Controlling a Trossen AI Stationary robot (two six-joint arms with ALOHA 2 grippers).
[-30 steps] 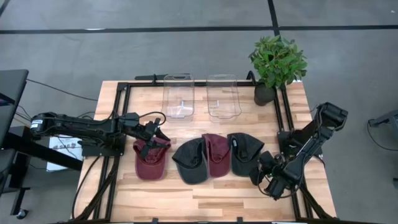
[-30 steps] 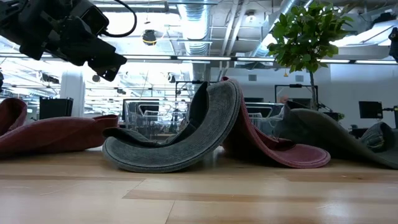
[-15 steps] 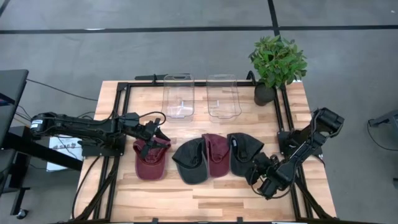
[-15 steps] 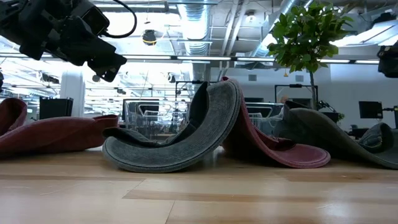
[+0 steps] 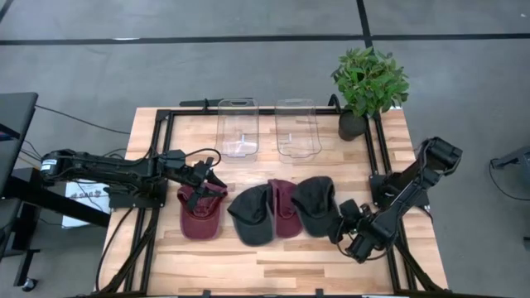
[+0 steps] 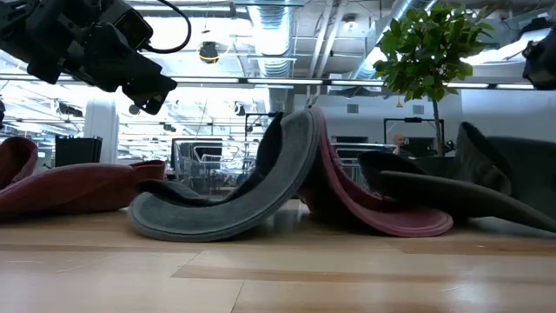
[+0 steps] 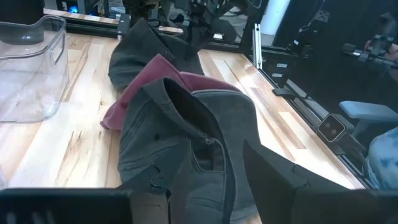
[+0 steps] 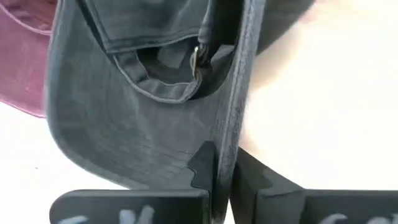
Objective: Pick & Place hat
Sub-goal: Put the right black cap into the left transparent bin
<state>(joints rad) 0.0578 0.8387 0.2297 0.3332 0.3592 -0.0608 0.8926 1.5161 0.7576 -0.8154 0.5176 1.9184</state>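
Note:
Four caps lie in a row on the wooden table: a maroon one [image 5: 199, 213], a dark grey one [image 5: 250, 215], a second maroon one [image 5: 286, 207] and a dark grey hat [image 5: 316, 201] at the right end. The two middle caps lean against each other and overlap. My right gripper [image 5: 339, 225] is shut on the right-hand grey hat, whose back strap and buckle [image 8: 195, 60] face the right wrist camera. Above the left maroon cap, clear of it, my left gripper [image 5: 201, 184] hangs open. My right gripper pinches a thin edge of the dark grey hat [image 8: 231, 140] between its two fingers, near the back strap opening. It comes in low from the table's right side. The hat's right part stands up [image 6: 486, 161] while its left part rests against the maroon cap.
Two clear plastic bins [image 5: 238, 128] [image 5: 296, 126] stand side by side at the table's far side. A potted plant [image 5: 368, 83] sits at the far right corner. A black frame runs along the table's left and right edges. Bare wood lies near the front edge.
My right gripper has moved a little toward the table's left and shut on the right-hand grey hat's edge. That hat has bunched up and slid left, its right part rising. The two middle caps have been nudged slightly left.

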